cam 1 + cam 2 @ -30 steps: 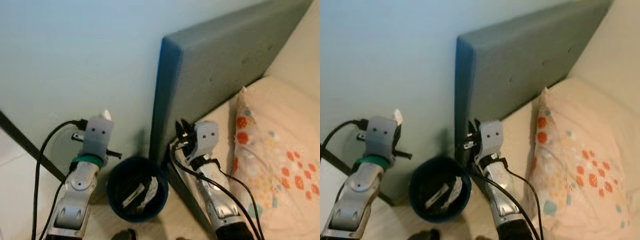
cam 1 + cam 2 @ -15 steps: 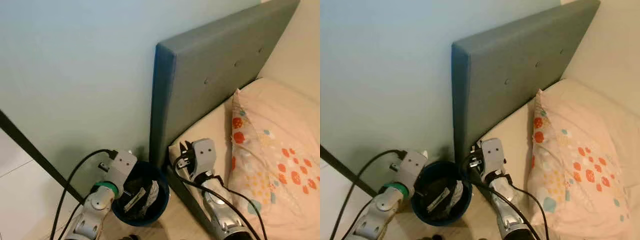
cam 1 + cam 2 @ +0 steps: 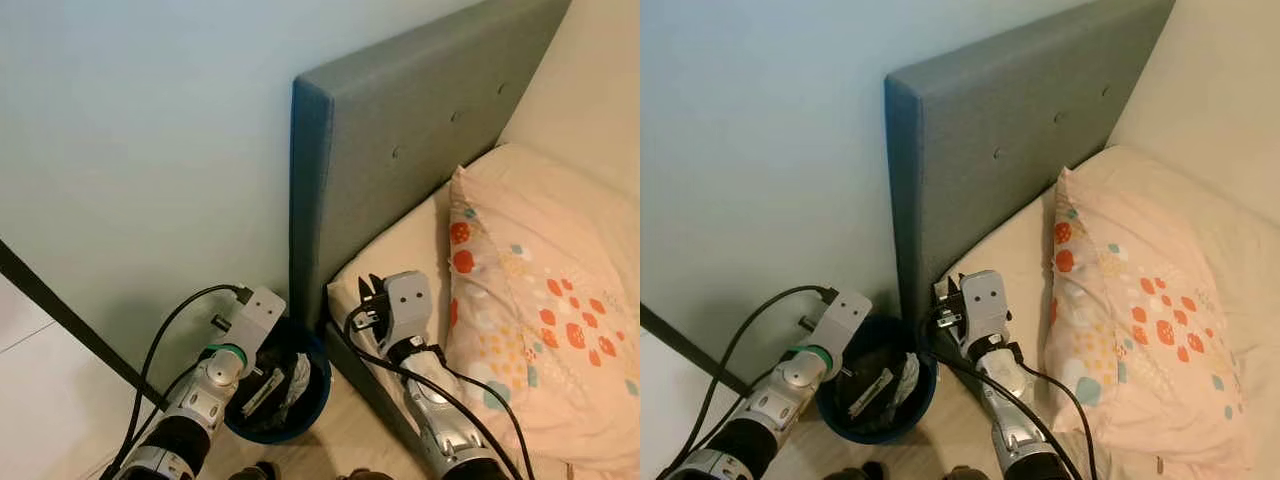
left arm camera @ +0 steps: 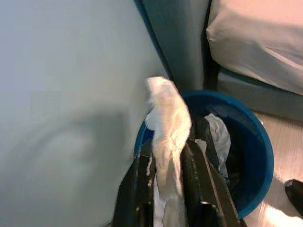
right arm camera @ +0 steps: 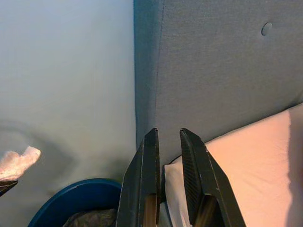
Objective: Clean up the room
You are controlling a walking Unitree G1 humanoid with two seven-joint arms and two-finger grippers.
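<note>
A round blue bin (image 3: pixel 318 392) stands on the floor between the wall and the bed's headboard, with black and white rubbish (image 3: pixel 285 385) inside. My left gripper (image 4: pixel 168 144) is shut on a crumpled white tissue (image 4: pixel 166 111) and hangs over the bin's wall-side rim (image 4: pixel 262 146). The tissue sticks out past the fingertips. My right gripper (image 5: pixel 168 135) is open with nothing in it. It hovers by the mattress corner, beside the bin, pointing at the headboard.
A tall grey padded headboard (image 3: pixel 400 160) rises right of the bin, against the pale wall. A cream mattress (image 3: pixel 400 245) carries a pillow with orange dots (image 3: pixel 530 310). A black bar (image 3: pixel 60 310) slants along the wall on the left. Black cables trail from both wrists.
My left arm has come down from up by the wall to the bin's rim, still holding the tissue. The camera has shifted. The right arm has come down a little.
</note>
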